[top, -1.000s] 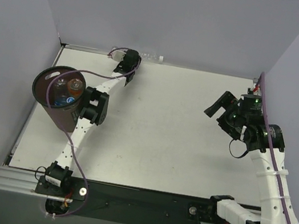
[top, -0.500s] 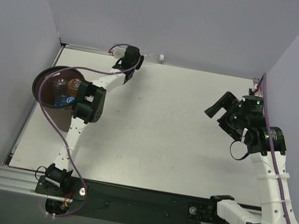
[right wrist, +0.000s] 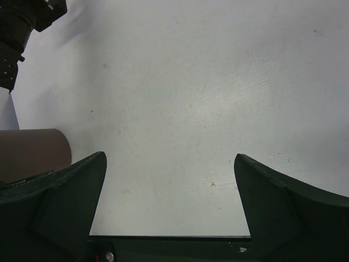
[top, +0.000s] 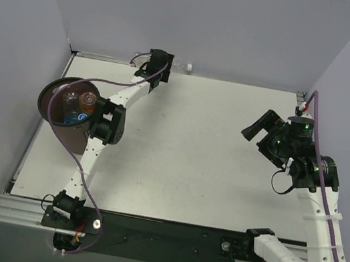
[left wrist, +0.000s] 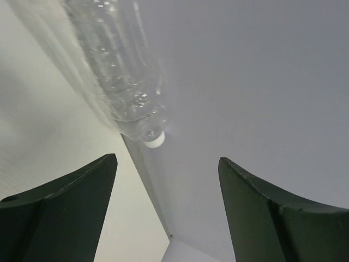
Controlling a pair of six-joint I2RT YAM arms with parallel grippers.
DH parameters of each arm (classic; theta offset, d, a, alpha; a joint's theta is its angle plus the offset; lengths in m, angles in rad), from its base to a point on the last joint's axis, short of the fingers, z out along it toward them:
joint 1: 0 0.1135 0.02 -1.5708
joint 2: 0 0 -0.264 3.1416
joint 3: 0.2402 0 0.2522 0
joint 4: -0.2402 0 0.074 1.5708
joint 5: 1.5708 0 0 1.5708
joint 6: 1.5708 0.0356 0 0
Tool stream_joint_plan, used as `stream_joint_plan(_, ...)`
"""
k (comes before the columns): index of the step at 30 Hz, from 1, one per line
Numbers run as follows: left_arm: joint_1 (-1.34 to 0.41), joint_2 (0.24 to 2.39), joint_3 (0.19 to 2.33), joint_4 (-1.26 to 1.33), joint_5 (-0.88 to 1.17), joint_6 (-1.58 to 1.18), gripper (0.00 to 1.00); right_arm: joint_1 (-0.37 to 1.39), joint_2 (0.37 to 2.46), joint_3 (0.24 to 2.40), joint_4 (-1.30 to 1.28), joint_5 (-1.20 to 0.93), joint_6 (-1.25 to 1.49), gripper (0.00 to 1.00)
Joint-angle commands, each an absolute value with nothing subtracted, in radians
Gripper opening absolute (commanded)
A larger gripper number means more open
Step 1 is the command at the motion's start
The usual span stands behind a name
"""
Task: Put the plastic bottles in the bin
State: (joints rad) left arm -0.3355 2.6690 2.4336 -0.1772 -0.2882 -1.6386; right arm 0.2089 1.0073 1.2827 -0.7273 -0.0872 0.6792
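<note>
Left gripper (left wrist: pixel 166 161) sits at the table's (top: pixel 192 148) far edge, toward the far-left corner. Its jaws are spread wide and hold nothing. A clear plastic bottle (left wrist: pixel 117 71) lies on its side along that far edge, against the back wall (top: pixel 247 28). Its white cap (left wrist: pixel 154 142) is just beyond the fingertips, not between them.

Bin (top: pixel 75 139) stands at the table's left edge. Inside it are an orange bottle (top: pixel 88 99) and a blue-labelled bottle (top: pixel 73 110).

Right gripper (right wrist: pixel 170 164) is above the table's right side, jaws wide apart and empty.
</note>
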Motion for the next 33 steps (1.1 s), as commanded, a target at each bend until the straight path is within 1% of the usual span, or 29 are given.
stream_joint_plan(1, -0.322, 2.718, 2.486, -0.265, -0.359, -1.727, 0.88, 0.202, 0.988, 1.282, -0.730, -0.083, 0.680, 0.97)
stream_joint_plan(4, -0.311, 2.755, 2.562, -0.304, -0.377, -1.690, 0.89, 0.201, 0.991, 1.281, -0.730, -0.080, 0.680, 0.97)
stream_joint_plan(7, -0.305, 2.760, 2.568, -0.333, -0.403, -1.684, 0.89, 0.199, 0.992, 1.281, -0.730, -0.074, 0.672, 0.97)
stream_joint_plan(9, -0.301, 2.757, 2.537, -0.304, -0.422, -1.683, 0.89, 0.199, 0.997, 1.290, -0.732, -0.074, 0.661, 0.97)
stream_joint_plan(14, -0.287, 2.780, 2.545, -0.258, -0.446, -1.649, 0.89, 0.196, 1.017, 1.307, -0.733, -0.103, 0.661, 0.97)
stream_joint_plan(19, -0.272, 2.856, 2.638, -0.238, -0.456, -1.641, 0.88, 0.195, 1.019, 1.310, -0.742, -0.104, 0.643, 0.98)
stream_joint_plan(21, -0.267, 2.872, 2.642, -0.209, -0.457, -1.654, 0.86, 0.193, 1.031, 1.315, -0.747, -0.104, 0.641, 0.98)
stream_joint_plan(25, -0.258, 2.924, 2.661, -0.146, -0.456, -1.661, 0.85, 0.192, 1.046, 1.324, -0.753, -0.114, 0.638, 0.98)
stream_joint_plan(29, -0.249, 2.961, 2.675, -0.056, -0.472, -1.667, 0.71, 0.189, 1.049, 1.338, -0.764, -0.104, 0.626, 0.98)
stream_joint_plan(33, -0.229, 3.000, 2.704, -0.014, -0.472, -1.660, 0.70, 0.187, 1.061, 1.344, -0.775, -0.101, 0.621, 0.98)
